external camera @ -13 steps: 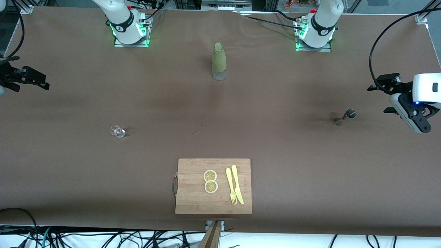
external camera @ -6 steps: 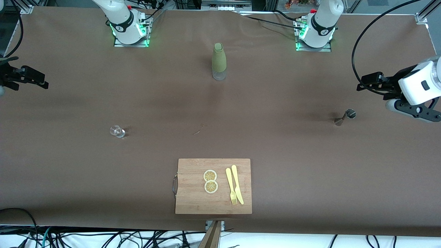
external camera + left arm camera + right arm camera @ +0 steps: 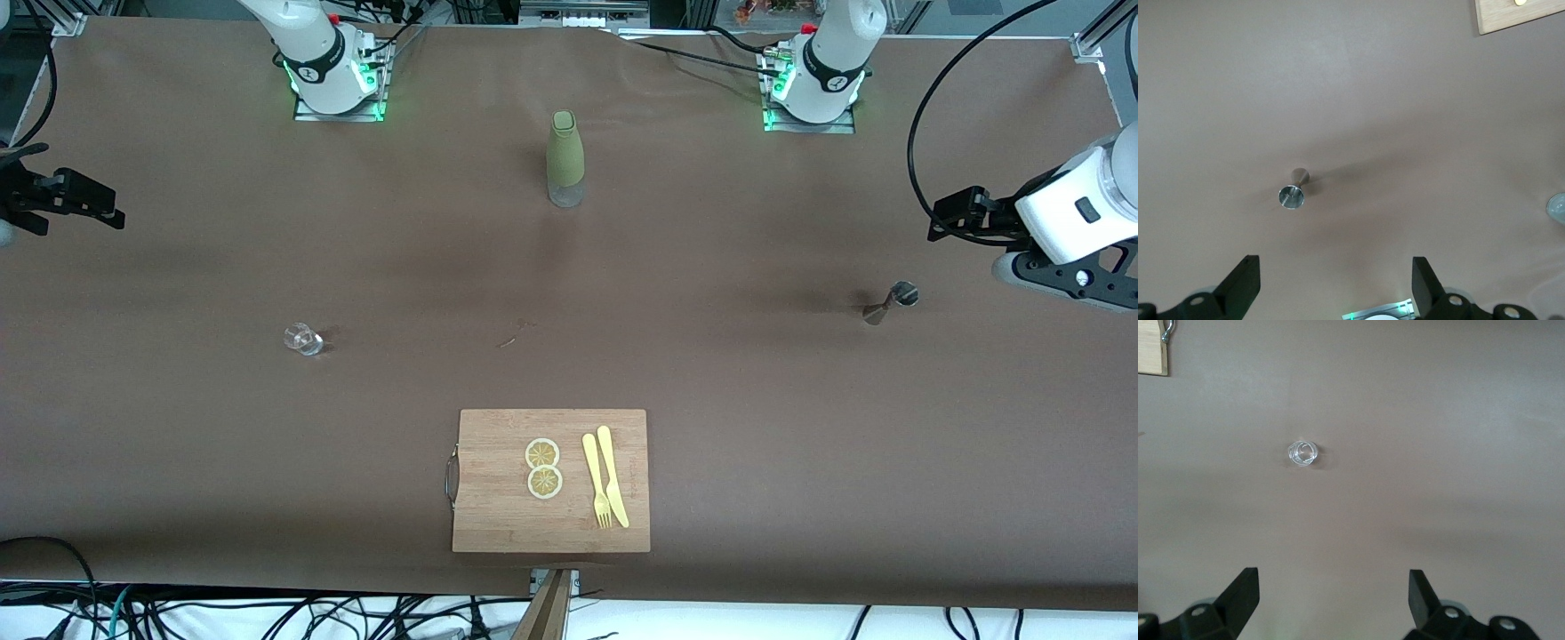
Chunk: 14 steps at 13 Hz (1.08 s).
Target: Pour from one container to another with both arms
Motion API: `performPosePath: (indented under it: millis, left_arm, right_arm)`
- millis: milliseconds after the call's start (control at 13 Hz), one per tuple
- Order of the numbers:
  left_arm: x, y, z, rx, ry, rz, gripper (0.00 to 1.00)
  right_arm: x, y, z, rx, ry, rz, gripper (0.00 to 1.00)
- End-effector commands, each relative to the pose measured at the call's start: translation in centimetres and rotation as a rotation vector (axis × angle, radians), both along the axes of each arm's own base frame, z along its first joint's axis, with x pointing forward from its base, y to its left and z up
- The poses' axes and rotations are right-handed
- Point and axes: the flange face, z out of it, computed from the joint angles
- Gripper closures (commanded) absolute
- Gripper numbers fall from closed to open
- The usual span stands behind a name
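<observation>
Right hand (image 3: 1331, 597): I am hanging it over the counter (image 3: 178, 444) at the right arm's end, fingers spread wide, gripping nothing.
Glass cup (image 3: 303, 339): sitting upright on the counter toward the right arm's end.
Jigger (image 3: 890, 302): standing toward the left arm's end.
Left hand (image 3: 1336, 280): I am holding it up near the jigger, fingers wide apart, empty.
</observation>
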Motion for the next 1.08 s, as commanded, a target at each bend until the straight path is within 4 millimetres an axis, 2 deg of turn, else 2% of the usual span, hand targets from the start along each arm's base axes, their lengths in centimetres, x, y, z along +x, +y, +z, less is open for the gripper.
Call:
performPosePath:
  millis: [0, 385, 615, 1000]
  left_arm:
    - [0.04, 0.52, 0.87, 0.019, -0.053, -0.035, 0.00]
    - [-0.47, 0.57, 1.85, 0.032, -0.073, 0.130, 0.00]
    - [-0.48, 0.43, 1.67, -0.018, -0.057, 0.222, 0.00]
    - [-0.42, 0.33, 1.58, -0.020, -0.055, 0.243, 0.00]
  right_arm:
    - [0.19, -0.14, 0.64, -0.005, -0.001, 0.015, 0.01]
    - [0.21, 0.05, 0.64, -0.003, -0.001, 0.018, 0.01]
    - [0.19, 0.04, 0.63, -0.004, 0.001, 0.020, 0.00]
    - [0.19, 0.19, 0.61, -0.005, 0.002, 0.024, 0.01]
